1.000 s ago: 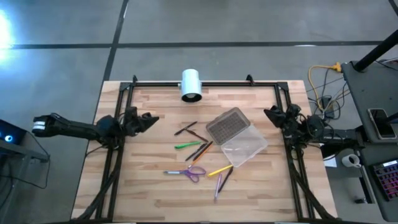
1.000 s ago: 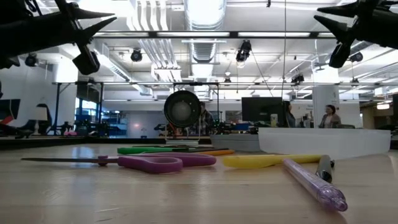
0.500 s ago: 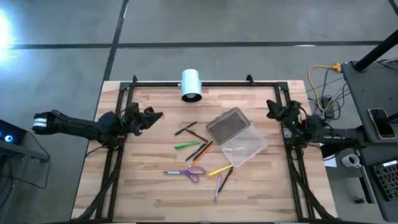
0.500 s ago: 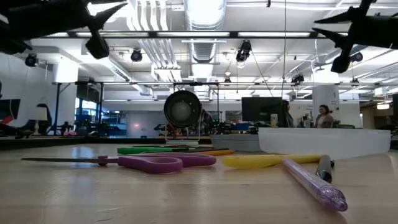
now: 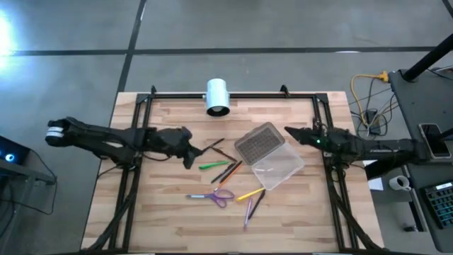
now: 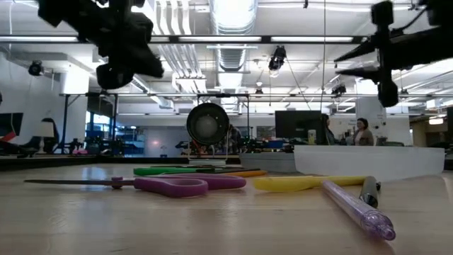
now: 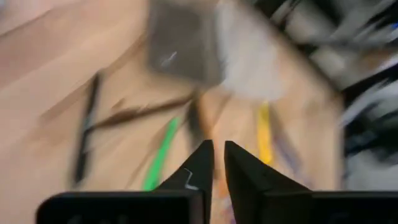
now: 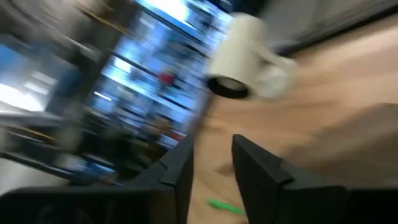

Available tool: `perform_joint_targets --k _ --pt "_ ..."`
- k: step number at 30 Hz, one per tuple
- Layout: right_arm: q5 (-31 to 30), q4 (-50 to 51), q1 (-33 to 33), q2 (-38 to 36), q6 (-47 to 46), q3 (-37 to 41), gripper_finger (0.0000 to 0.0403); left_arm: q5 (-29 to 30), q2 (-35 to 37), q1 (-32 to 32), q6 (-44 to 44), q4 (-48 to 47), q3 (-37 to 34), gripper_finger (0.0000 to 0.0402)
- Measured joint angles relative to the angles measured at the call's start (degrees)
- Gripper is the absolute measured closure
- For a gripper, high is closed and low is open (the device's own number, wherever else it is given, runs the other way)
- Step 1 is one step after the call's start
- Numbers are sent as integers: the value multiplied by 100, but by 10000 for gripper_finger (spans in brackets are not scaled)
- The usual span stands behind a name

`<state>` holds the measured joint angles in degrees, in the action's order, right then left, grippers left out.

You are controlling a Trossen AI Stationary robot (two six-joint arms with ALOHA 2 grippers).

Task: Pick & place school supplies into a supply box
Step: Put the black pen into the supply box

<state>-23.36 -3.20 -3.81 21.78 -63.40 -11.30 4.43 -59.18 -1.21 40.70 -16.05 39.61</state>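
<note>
The school supplies lie loose on the wooden table in the high view: brown pencils (image 5: pixel 212 147), a green one (image 5: pixel 212 165), an orange one (image 5: pixel 228 171), purple-handled scissors (image 5: pixel 216 195), a yellow pencil (image 5: pixel 249 193) and a purple pen (image 5: pixel 248 211). The supply box's clear case (image 5: pixel 278 168) lies open beside them, its grey textured lid (image 5: pixel 258 142) flat on the table. My left gripper (image 5: pixel 188 157) hovers just left of the brown and green pencils, open by a narrow gap (image 7: pixel 216 146). My right gripper (image 5: pixel 287 132) hovers open at the lid's right edge (image 8: pixel 211 146).
A white cylinder (image 5: pixel 217 97) lies at the table's far edge, near the middle. Black frame rails (image 5: pixel 138 120) run along the left, right and far edges. Bare wood lies near the table's front edge. People stand in the room far behind the table (image 6: pixel 364 132).
Both arms have reached in from the table's sides toward the middle. My left gripper has swung right, to beside the brown and green pencils. My right gripper has moved left to the lid's edge. The supplies and the box have stayed put.
</note>
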Motion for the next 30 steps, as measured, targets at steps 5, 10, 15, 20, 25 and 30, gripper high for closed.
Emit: perform_joint_targets --k 5,10,15,20,25,30 --pt "-64 2558 4 690 382 -1282 250 413 -733 11 -501 -1394 872 318" --pt "-214 4339 1 1302 403 -2320 222 1011 -1545 264 -539 -1745 1329 263" --pt "-231 5124 -57 1646 392 -2729 212 909 -2479 739 -1094 -1807 1641 242" --pt "-214 5237 -77 1749 211 -2792 211 548 -3346 962 -1478 -1992 2061 241" --pt "-215 5237 -76 1739 144 -2783 211 400 -3982 951 -1731 -2247 2540 241" --pt "-216 5235 -75 1781 175 -2777 211 64 -4550 1029 -1804 -2441 2862 241"
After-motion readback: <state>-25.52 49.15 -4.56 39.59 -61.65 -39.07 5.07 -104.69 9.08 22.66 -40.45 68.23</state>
